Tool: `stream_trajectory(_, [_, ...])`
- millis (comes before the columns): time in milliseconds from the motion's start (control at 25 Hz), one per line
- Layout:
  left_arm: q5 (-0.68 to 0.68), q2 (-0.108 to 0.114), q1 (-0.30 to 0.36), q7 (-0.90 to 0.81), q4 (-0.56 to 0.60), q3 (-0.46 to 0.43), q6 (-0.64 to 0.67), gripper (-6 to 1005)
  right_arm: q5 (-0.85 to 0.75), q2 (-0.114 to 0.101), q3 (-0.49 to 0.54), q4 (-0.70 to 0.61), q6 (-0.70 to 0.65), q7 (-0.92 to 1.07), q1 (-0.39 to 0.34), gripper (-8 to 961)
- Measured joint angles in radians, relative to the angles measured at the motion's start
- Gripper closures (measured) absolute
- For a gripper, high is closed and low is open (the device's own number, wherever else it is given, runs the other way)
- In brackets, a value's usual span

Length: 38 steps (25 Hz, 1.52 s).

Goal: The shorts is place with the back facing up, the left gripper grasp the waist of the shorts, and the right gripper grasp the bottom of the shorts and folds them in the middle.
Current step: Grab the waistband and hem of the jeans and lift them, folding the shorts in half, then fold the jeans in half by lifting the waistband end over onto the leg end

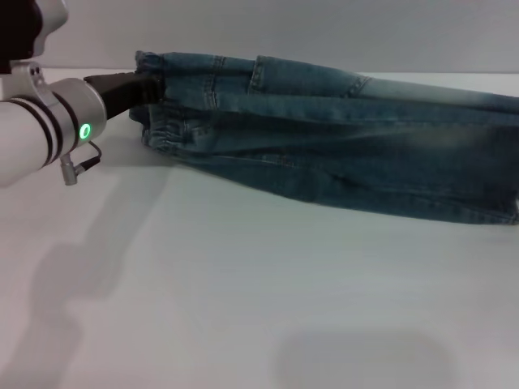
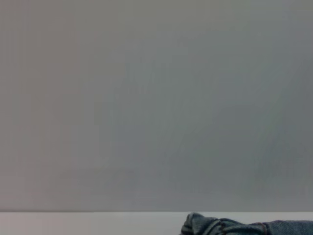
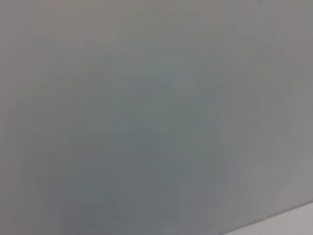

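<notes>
While the shorts (image 1: 324,146) hang stretched across the far side of the white tabletop (image 1: 243,292), the left tool (image 1: 138,87) pinches the waist (image 1: 158,121) at its ruffled end. Legs run off toward the right. Right tool is out of view. No containers present.

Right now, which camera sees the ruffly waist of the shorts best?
The head view. There the waist of the shorts shows whole, gathered and ruffled, with the left gripper reaching right up to it. The left wrist view catches only a small bunched scrap of denim at its edge. The right wrist view shows no shorts at all.
</notes>
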Motion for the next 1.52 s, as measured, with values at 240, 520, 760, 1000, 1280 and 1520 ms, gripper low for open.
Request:
stream_trajectory(240, [-0.001, 0.0, -0.09, 0.002, 0.159, 0.001, 0.096, 822, -0.033, -0.019, 0.099, 0.174, -0.004, -0.086, 0.103, 827])
stream_trajectory(520, [0.007, 0.002, -0.16, 0.003, 0.233, -0.002, 0.091, 726, -0.046, -0.029, 0.117, 0.214, 0.0, -0.124, 0.134, 735])
stream_trajectory(760, [0.009, 0.003, -0.151, 0.048, 0.201, -0.009, 0.052, 360, -0.116, 0.001, 0.096, 0.204, 0.022, -0.167, 0.152, 600])
stream_trajectory(1000, [0.011, 0.003, -0.149, 0.072, 0.196, -0.029, 0.027, 226, -0.126, 0.002, 0.07, 0.222, 0.066, -0.167, 0.161, 411])
stream_trajectory(1280, [0.031, 0.003, -0.125, 0.085, 0.146, -0.076, -0.082, 156, -0.136, 0.003, 0.068, 0.225, 0.143, -0.167, 0.155, 418])
stream_trajectory(1520, [0.051, 0.003, -0.101, 0.087, 0.142, -0.102, -0.144, 157, -0.139, 0.003, 0.044, 0.226, 0.173, -0.182, 0.153, 424])
